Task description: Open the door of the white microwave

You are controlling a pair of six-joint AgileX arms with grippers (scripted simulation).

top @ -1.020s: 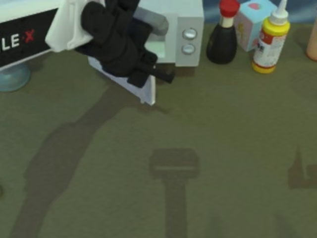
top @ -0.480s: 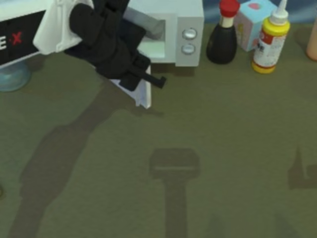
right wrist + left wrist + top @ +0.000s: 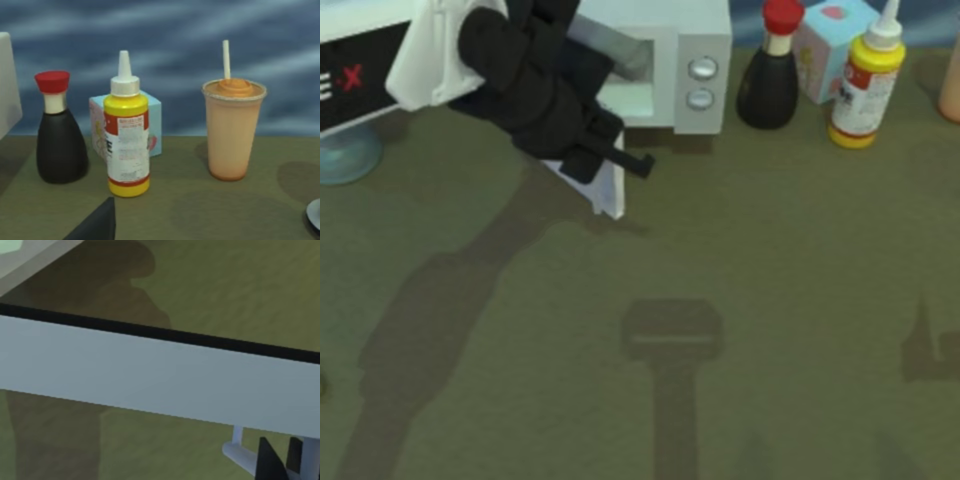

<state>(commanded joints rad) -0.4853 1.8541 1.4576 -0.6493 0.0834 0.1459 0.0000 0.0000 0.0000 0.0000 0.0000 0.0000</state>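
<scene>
One door (image 3: 607, 186) stands ajar, long edge angling toward the table's near side, left fingers (image 3: 638, 162) grasping its handle.

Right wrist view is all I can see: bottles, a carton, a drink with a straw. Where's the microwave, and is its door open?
Observer: The white microwave stands at the table's far edge, just left of the dark bottle. Its door stands open, angled out toward the table's front.
Operator: What's holding it there?
Observer: The left gripper is at the door's free edge.
Operator: Does the door have a handle?
Observer: Yes. The left wrist view shows a slim handle right by that gripper.
</scene>
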